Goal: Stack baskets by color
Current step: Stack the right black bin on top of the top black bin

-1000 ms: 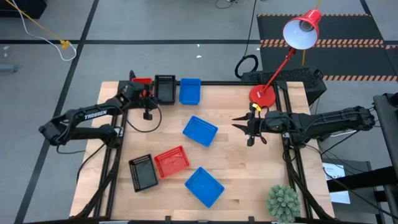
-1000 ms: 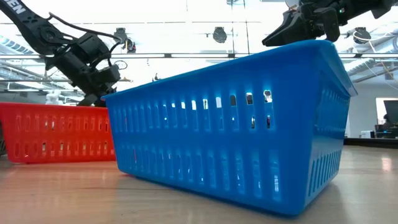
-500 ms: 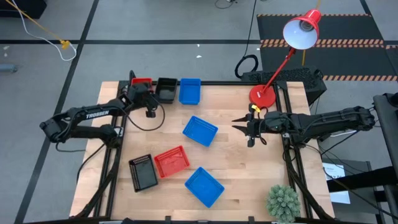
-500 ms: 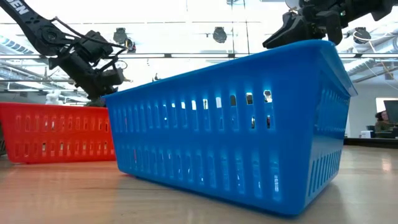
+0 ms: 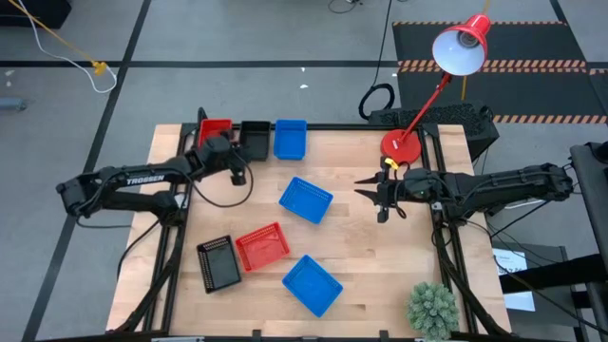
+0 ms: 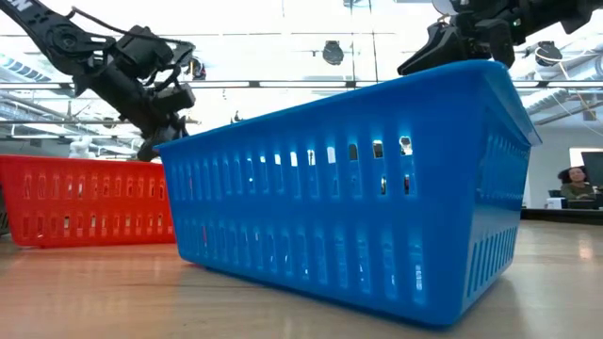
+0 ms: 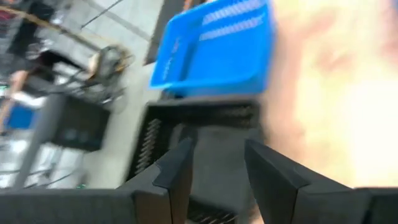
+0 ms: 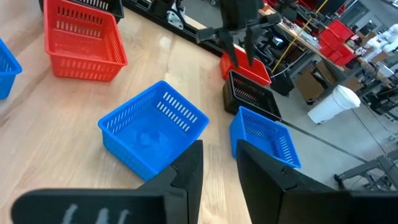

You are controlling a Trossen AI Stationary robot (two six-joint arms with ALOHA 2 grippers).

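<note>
Three baskets stand in a row at the table's far edge: red (image 5: 216, 128), black (image 5: 254, 139), blue (image 5: 290, 139). A blue basket (image 5: 306, 199) lies mid-table. A black (image 5: 218, 262), a red (image 5: 262, 246) and a blue basket (image 5: 312, 283) lie near the front. My left gripper (image 7: 217, 168) is open just on the near side of the far black basket (image 7: 205, 124), with nothing between its fingers. My right gripper (image 8: 219, 162) hovers open at the right (image 5: 364, 187), above the table, holding nothing.
A red lamp base (image 5: 401, 144) stands at the far right, its arm and shade reaching off the table. A green plant (image 5: 432, 309) sits at the near right corner. Bare wood lies between the middle blue basket and my right gripper.
My left gripper has come away from the far black basket, swinging a little toward the table's near edge and rolling at the wrist. The black basket stays in the far row between the red and the blue one. My right arm has kept still.
</note>
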